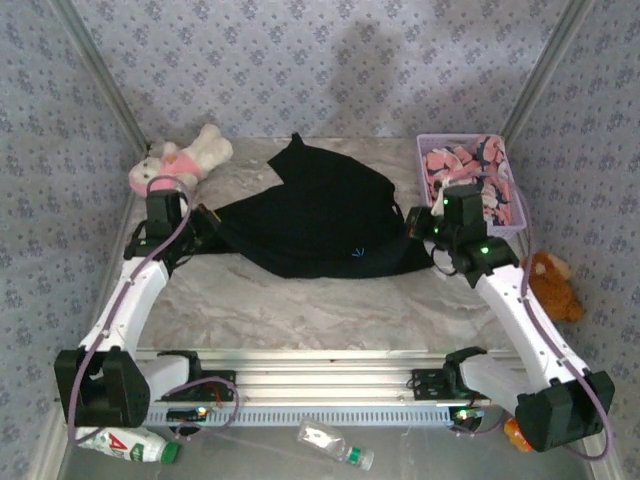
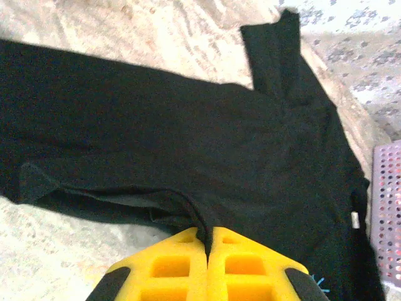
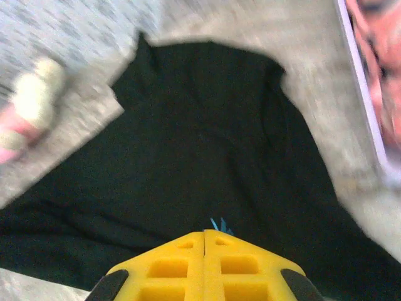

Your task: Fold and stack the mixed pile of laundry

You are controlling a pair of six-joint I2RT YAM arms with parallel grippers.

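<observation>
Jaws: left gripper (image 2: 207, 234) is closed on a fold of the shirt (image 1: 320, 215) at its edge. Right gripper (image 3: 204, 236) is closed too, tips against black cloth, but a catch is not certain. The shirt's near edge is raised off the table (image 1: 300, 300) between the grippers. The pink garment (image 1: 465, 170) sits in the basket (image 1: 517, 228). Judgement: the shirt is light and limp, it sags and bunches, and is best pinched at hem corners or shoulders and kept taut.

Floral lavender walls (image 1: 330, 60), marbled tabletop (image 1: 300, 300)
</observation>
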